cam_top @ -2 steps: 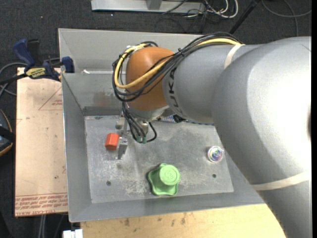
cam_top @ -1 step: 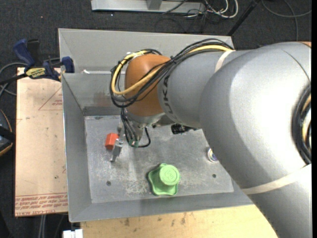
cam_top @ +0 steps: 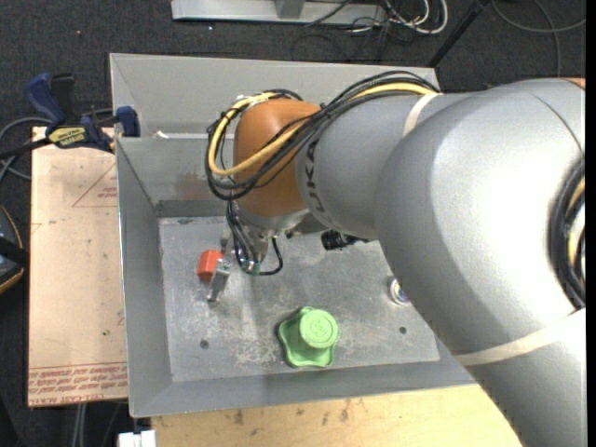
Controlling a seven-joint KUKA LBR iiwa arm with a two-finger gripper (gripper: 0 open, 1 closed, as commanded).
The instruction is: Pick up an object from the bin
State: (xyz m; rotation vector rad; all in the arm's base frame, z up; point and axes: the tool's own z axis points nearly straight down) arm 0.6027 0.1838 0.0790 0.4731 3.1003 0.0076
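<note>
My gripper (cam_top: 218, 283) hangs below the orange wrist cover, low over the left part of the bin floor. A small orange-red block (cam_top: 207, 266) lies right against its left side, touching or nearly touching it. Whether the block is gripped cannot be made out. A green lobed cap-shaped thing (cam_top: 308, 337) rests on the floor near the front wall, to the right of and nearer than the gripper.
A small round silvery thing (cam_top: 399, 293) lies at the right of the floor, partly under the arm. A small black thing (cam_top: 335, 240) shows by the arm at mid floor. The big grey arm covers the bin's right and rear.
</note>
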